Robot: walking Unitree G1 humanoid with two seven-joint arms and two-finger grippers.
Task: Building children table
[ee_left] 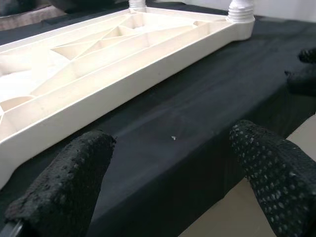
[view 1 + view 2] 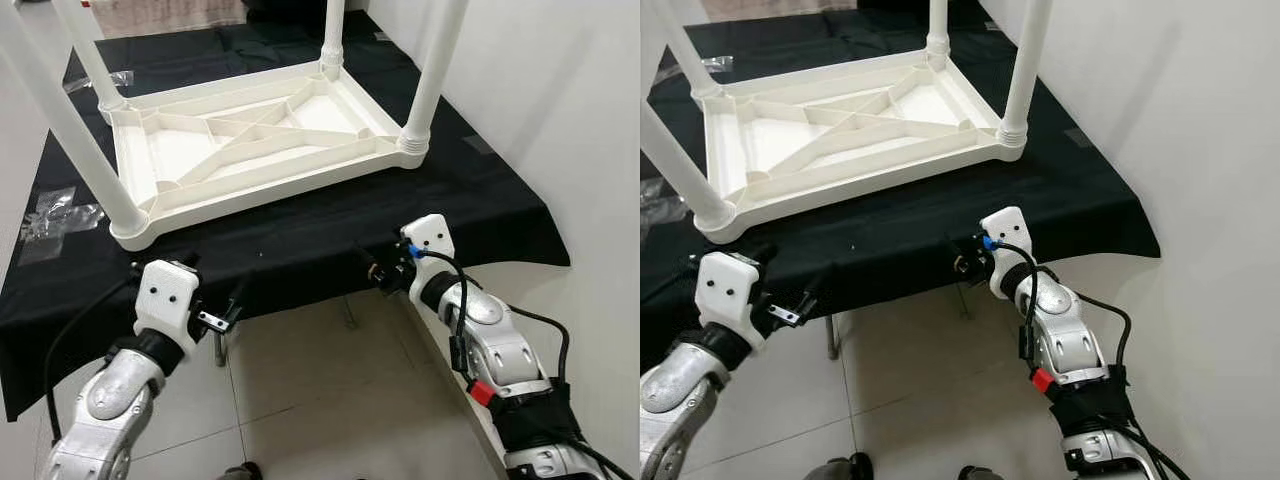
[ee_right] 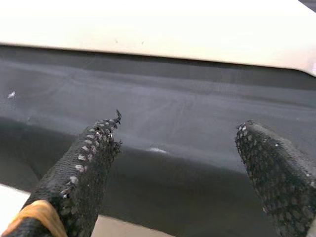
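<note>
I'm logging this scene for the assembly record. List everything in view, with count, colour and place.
children's table: one, white, upside down on the black cloth, four legs pointing up.
black cloth: one, covering the work surface, draped over its front edge.
clear plastic wrap: crumpled pieces, on the cloth at the robot's left.
floor tiles: beige, below the front edge.
wall: white, at the robot's right.
left end effector: open, at the cloth's front edge.
right end effector: open, at the cloth's front edge.

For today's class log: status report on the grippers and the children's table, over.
Left gripper and right gripper open, empty, at the black cloth's near edge. White table upside down on the cloth, four legs fitted. Nothing between grippers and table.
</note>
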